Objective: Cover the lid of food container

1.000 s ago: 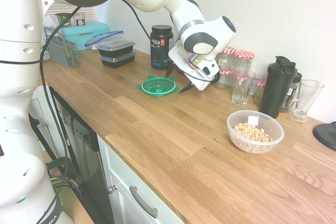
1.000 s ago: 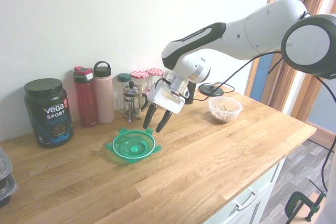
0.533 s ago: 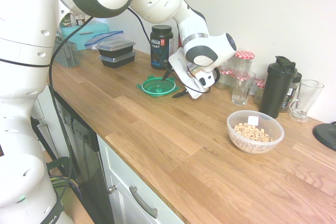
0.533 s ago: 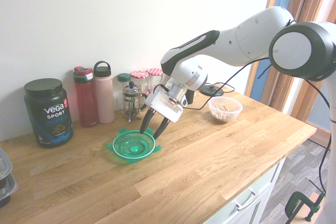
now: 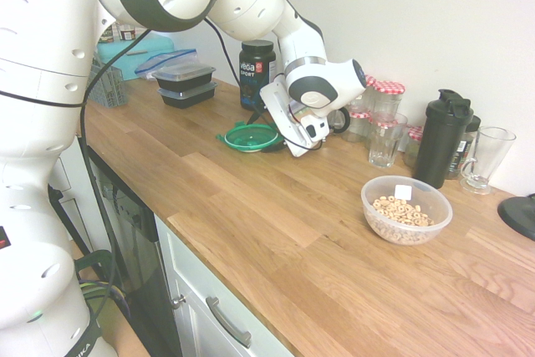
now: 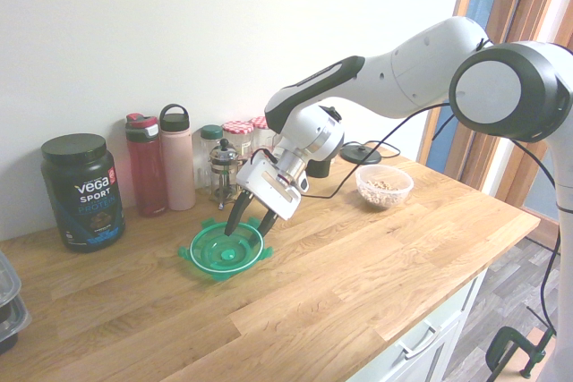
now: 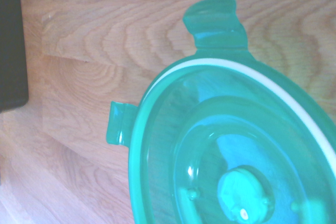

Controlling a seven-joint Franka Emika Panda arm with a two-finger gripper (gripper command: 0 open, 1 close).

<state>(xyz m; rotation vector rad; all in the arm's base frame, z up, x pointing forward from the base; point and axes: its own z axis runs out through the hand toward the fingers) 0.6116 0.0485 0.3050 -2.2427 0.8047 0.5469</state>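
1. A kitchen counter of oiled wooden planks (image 5: 251, 206) is running along a plain white wall, with white cabinet fronts showing below its edge.
2. The round translucent green plastic lid with four snap tabs (image 5: 251, 136) (image 6: 224, 249) (image 7: 231, 150) is lying flat on the counter, hollow side up, its white seal ring and centre knob showing in the wrist view.
3. The white arm's two-finger gripper (image 5: 280, 141) (image 6: 249, 224) is reaching down at the lid's edge. Its dark fingers are standing apart, one tip inside the rim and one outside it (so the rim is sitting between them); I cannot tell whether either finger is touching the plastic.
4. The round clear plastic bowl of tan cereal rings (image 5: 406, 209) (image 6: 384, 186) is sitting uncovered on the counter, well apart from the lid, a small white label on its wall.
5. A black protein tub with white lettering (image 5: 257, 73) (image 6: 82, 191) is standing near the lid, by the wall.
6. Two stacked black rectangular meal boxes (image 5: 185, 82) are sitting further along the counter.
7. A red bottle (image 6: 147, 164) and a pink bottle (image 6: 177, 157) are standing side by side against the wall.
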